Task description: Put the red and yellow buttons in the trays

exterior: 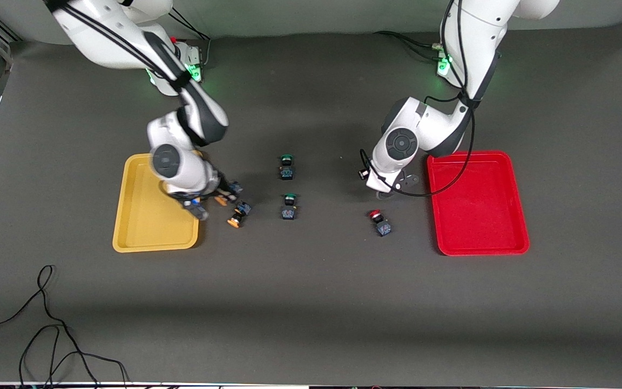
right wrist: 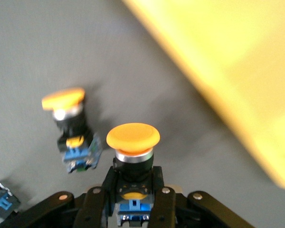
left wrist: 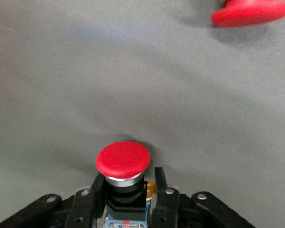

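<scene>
Right end effector (right wrist: 133, 199) is clamped on a yellow button (right wrist: 132, 137) just beside the yellow tray (exterior: 143, 227), whose visible floor lies bare. Left end effector (left wrist: 126, 202) grips a red button (left wrist: 123, 160) close beside the bare red tray (exterior: 478, 205). Only the wrist views show these grips. A second yellow button (exterior: 237, 216) and a second red button (exterior: 380, 221) lie on the table (exterior: 311, 302), each near its end effector.

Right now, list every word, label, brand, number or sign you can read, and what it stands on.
None can be read.
Red button held in the left gripper: plain cap, no lettering.
Orange-yellow button held in the right gripper: plain cap; the small orange tab on its body is blank or too blurred to read.
Yellow tray and red tray: no markings.
</scene>
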Robot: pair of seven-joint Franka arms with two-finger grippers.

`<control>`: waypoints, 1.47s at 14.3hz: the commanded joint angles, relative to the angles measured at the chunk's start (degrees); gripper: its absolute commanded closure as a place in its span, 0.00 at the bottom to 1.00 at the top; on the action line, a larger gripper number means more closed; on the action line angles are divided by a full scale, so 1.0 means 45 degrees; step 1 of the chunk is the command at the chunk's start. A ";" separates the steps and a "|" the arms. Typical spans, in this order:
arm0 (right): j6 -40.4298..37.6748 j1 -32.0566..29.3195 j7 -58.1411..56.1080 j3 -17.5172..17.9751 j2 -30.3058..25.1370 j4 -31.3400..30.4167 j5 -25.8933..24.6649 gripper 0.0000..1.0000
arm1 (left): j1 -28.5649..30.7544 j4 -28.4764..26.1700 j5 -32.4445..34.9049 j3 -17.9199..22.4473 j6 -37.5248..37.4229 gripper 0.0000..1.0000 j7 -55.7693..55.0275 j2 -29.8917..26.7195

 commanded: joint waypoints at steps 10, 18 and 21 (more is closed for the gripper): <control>-0.1251 0.0170 -0.3919 -0.2301 -0.0971 0.0213 0.1931 0.00 | 0.6521 0.0986 0.1368 0.0184 -0.4576 1.00 0.8028 -0.1342; 0.2553 0.0619 0.0559 -0.0089 0.2348 0.1644 0.1757 0.00 | 0.7285 -0.1441 0.1703 0.0184 -0.2011 0.01 0.8558 -0.1537; 0.3415 0.0854 0.0757 -0.0030 0.2722 0.1255 0.1757 0.00 | 0.7188 -0.0411 0.1703 0.0145 -0.3450 0.00 0.8305 -0.1732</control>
